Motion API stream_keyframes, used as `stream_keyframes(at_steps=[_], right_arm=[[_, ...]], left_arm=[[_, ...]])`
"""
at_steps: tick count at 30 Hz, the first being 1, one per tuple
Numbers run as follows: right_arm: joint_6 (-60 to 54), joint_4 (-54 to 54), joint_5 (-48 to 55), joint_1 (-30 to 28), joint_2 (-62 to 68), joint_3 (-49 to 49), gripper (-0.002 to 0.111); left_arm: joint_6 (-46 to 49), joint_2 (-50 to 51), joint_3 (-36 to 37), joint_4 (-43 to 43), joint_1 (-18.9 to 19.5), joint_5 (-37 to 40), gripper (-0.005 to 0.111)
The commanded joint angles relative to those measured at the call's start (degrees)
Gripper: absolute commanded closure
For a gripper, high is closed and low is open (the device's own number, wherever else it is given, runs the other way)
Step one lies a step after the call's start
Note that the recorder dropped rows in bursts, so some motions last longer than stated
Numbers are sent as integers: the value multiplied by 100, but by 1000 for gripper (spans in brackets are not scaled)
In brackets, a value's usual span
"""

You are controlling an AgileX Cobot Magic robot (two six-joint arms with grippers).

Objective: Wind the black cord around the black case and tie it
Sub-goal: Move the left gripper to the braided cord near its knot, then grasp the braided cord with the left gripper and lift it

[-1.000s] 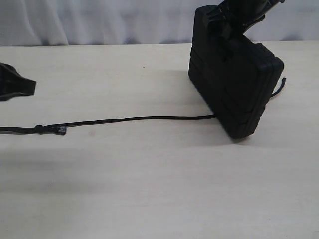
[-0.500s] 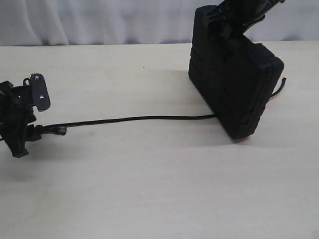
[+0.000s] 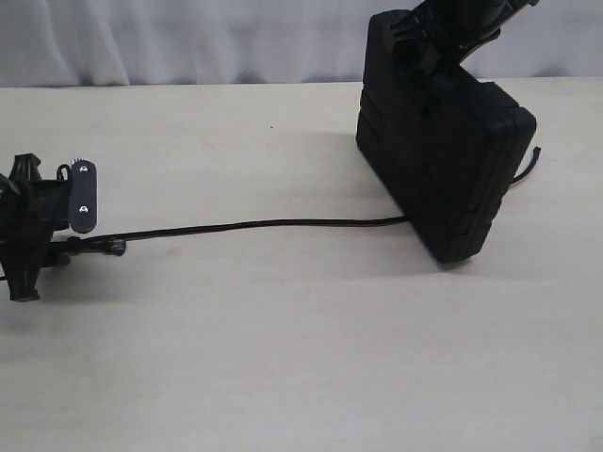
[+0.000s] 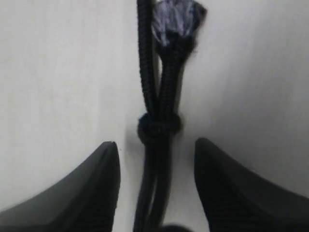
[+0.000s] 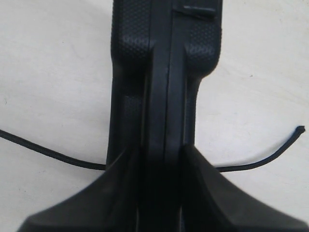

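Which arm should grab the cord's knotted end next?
Left. The left gripper has jaws open either side of the black cord at its knot; the right gripper has jaws shut on the black case.

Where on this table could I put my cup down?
The wide bare table on the camera's side of the black cord is free, and so is the patch behind the cord, left of the black case. Crowded: the left gripper at the cord's knotted end, and the case under the right gripper.
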Motion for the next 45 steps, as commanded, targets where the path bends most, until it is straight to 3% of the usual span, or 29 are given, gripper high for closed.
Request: stream_keyframes(at_steps=[1, 7, 12, 17, 20, 23, 25, 33, 37, 43, 45], right_arm=[[-47, -50, 55, -27, 34, -28, 104], [-62, -50, 55, -27, 34, -28, 104], [-62, -50, 55, -27, 34, -28, 104], [-62, -50, 55, -27, 34, -28, 104], [-62, -50, 55, -27, 34, -28, 104], [-62, -50, 55, -27, 34, -28, 104], [-62, -50, 55, -27, 34, -28, 104], [-62, -27, 55, -27, 34, -28, 104], [-62, -27, 55, -27, 34, -28, 104], [-74, -30, 55, -27, 34, -28, 104], [-71, -30, 55, -27, 34, -28, 104]], left_arm=[[-4, 203, -32, 59, 1, -298, 59], [-4, 440, -32, 17, 1, -161, 65], [-4, 577, -32, -123, -55, 207, 105], [-4, 513, -178, -1013, -585, 528, 107], [-4, 485, -545, -1473, -1022, 1123, 107], [-117, 485, -1022, -2577, -1366, 1951, 107], [-686, 485, -1328, -3493, -1496, 2262, 107], [-2577, 507, -1823, -6954, -1547, 3564, 107], [-2577, 602, -1812, -7407, -1547, 3647, 97], [-2481, 885, -1823, -7662, -1877, 4143, 54], [-2016, 922, -1832, -7639, -2024, 4257, 49]])
